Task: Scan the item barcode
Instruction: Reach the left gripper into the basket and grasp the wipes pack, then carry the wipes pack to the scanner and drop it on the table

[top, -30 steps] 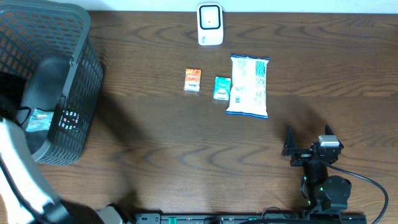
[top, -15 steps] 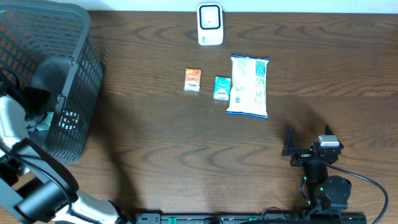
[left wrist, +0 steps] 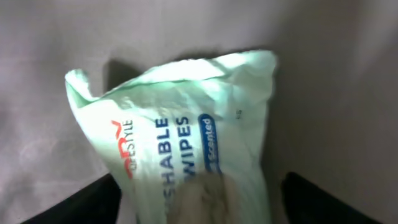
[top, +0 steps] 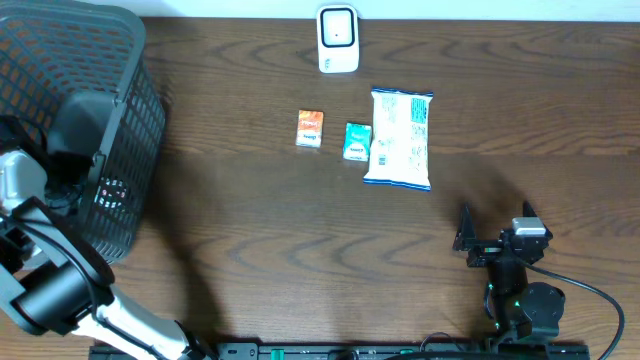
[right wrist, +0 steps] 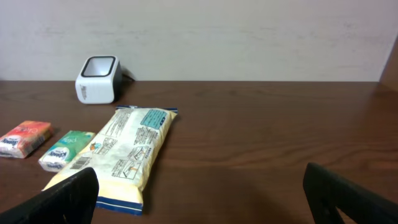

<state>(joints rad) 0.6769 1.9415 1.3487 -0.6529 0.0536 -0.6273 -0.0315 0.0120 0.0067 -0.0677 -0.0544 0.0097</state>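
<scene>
A pale green pack of wipes [left wrist: 186, 130] lies on the floor of the black mesh basket [top: 125, 110] at the table's left. My left gripper [left wrist: 202, 182] is down inside the basket, open, with one dark finger on each side of the pack's near end. The right-hand finger stands clear of the pack; whether the left-hand one touches it I cannot tell. In the overhead view the left arm [top: 30, 185] hides the pack. The white barcode scanner [top: 338, 40] stands at the table's far edge. My right gripper [top: 496, 216] rests open and empty near the front right.
An orange packet [top: 310, 129], a teal packet [top: 357, 141] and a white snack bag [top: 398, 138] lie in a row in front of the scanner [right wrist: 97, 79]. The basket's walls stand close round the left gripper.
The left arm has moved further into the basket and now covers the wipes pack, which showed through the basket's open top a second ago. The right arm has not moved.
</scene>
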